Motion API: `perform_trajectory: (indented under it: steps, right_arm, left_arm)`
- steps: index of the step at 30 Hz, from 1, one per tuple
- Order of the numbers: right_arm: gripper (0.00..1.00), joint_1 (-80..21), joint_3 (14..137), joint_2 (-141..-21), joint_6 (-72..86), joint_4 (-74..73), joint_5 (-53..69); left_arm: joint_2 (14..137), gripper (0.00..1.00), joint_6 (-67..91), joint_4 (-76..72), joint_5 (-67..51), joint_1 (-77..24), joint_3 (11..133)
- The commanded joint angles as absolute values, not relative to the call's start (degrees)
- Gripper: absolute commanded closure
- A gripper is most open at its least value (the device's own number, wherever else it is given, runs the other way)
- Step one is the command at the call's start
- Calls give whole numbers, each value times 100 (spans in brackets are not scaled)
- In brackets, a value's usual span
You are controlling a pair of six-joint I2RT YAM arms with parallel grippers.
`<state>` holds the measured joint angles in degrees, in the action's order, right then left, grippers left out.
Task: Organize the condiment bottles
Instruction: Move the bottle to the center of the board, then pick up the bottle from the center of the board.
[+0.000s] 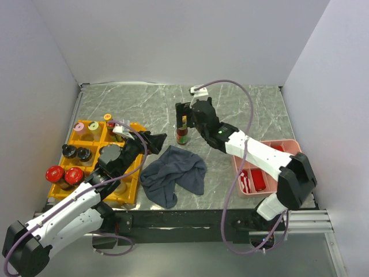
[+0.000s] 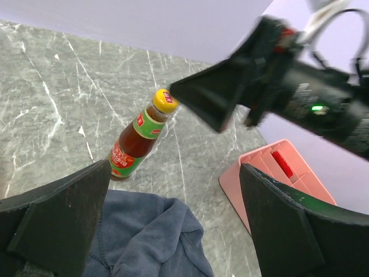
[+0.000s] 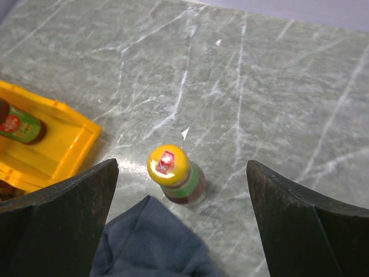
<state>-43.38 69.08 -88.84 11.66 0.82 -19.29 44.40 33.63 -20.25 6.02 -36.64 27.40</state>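
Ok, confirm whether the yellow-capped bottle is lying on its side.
No, the bottle stands upright on the table, just beyond the cloth.

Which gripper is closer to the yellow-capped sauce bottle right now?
Right. The right gripper hovers just above the yellow-capped sauce bottle, fingers open either side of it. The left gripper, also open, sits farther off to the bottle's left, by the yellow tray.
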Motion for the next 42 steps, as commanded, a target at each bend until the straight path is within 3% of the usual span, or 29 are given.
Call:
perform_trajectory:
  steps: [1,12,18,27,36,42]
  right_arm:
    - [0,-4368,6847,-8271,1687,-597,-2373]
    - [0,-4342,5652,-6926,2882,-1310,-3260]
    - [0,-4316,5125,-6619,3480,-1117,-3814]
    - [2,-4289,3551,-5880,3499,790,-3595]
    - [2,-4280,3603,-5766,3437,607,-3630]
    - [2,-4271,3595,-5713,3384,598,-3595]
  left_arm:
    - [4412,1,3287,-2118,800,-3691,2777]
    - [5097,1,3261,-1854,958,-3700,3102]
    - [6176,1,2989,-1189,1275,-3700,3839]
    - [7372,1,2549,-871,941,-3788,5149]
    - [8682,16,2180,-343,1116,-4016,6486]
    - [9175,31,1978,-89,1458,-4192,6969]
